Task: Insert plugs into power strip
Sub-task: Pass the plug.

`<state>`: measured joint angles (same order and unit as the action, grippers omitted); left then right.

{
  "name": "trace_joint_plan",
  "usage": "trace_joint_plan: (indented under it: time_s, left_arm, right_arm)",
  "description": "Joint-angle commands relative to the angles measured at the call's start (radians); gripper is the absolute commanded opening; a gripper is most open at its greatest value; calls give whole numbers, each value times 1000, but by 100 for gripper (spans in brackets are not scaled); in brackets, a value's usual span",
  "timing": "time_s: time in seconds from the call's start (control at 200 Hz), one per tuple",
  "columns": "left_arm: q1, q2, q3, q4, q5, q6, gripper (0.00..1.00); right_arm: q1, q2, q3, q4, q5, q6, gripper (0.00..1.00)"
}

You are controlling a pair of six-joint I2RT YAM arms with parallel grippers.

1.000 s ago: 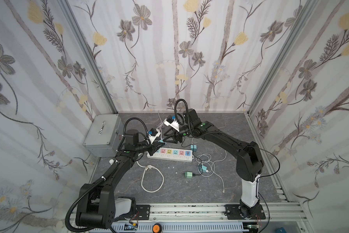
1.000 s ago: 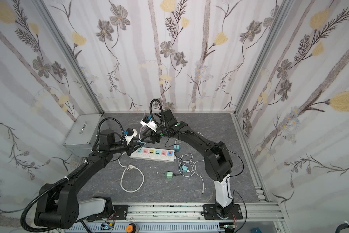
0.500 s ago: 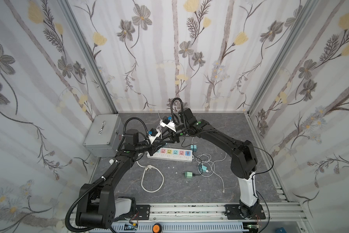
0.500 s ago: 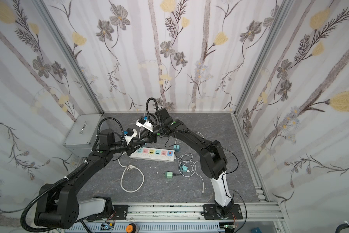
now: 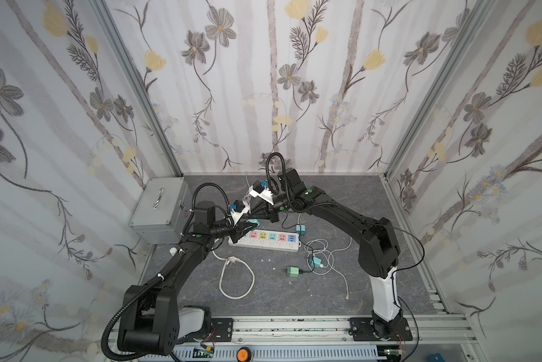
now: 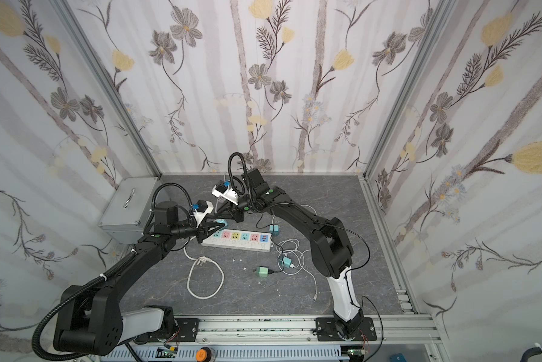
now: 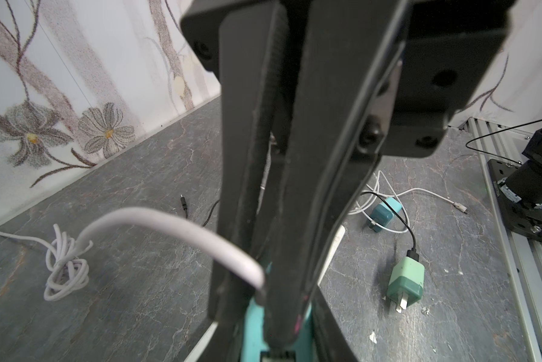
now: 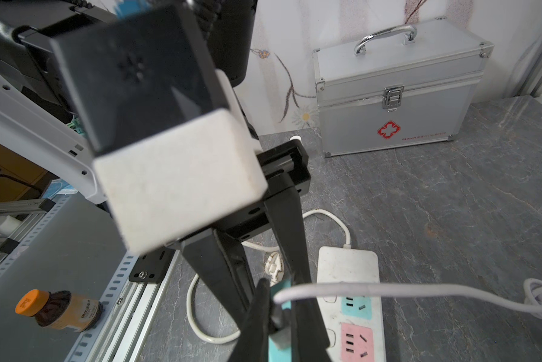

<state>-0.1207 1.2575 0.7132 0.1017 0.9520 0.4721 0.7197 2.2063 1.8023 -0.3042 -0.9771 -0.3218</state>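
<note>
A mint plug [image 5: 292, 271] and a turquoise plug [image 5: 316, 261] lie loose on the bench [image 5: 294, 297] before the power strip [image 5: 265, 240]. At its corded end the left end effector [image 5: 247, 226] grips a teal plug [image 8: 282, 287]; the right end effector [image 8: 279, 313] is pinched tight on that plug's white cable [image 8: 420, 290]

L arm [image 5: 185, 263] low, fwd; L gripper [image 5: 246, 226] part-closed, gripping. R arm [image 5: 342, 216] arched; R gripper [image 8: 279, 316] pinched shut right at L's tips.
</note>
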Motion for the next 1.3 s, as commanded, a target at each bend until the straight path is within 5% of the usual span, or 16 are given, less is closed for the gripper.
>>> trace_joint_plan:
  time_s: [0.0, 0.225, 0.375, 1.199, 1.294]
  left_arm:
    - [3, -1, 3, 52, 33, 25, 14]
    - [7, -1, -24, 124, 18, -22, 47]
    - [10, -1, -34, 125, 19, -21, 52]
    - [62, 27, -127, 375, 55, -144, 44]
    - [62, 35, -108, 353, 76, -142, 26]
  right_arm:
    - [3, -28, -40, 84, -11, 35, 4]
    - [3, -69, -128, 252, 32, 134, 0]
    - [1, -80, -160, 319, 63, 181, 0]
    - [1, -81, -209, 431, 57, 272, 2]
    - [1, -81, -210, 434, 56, 278, 3]
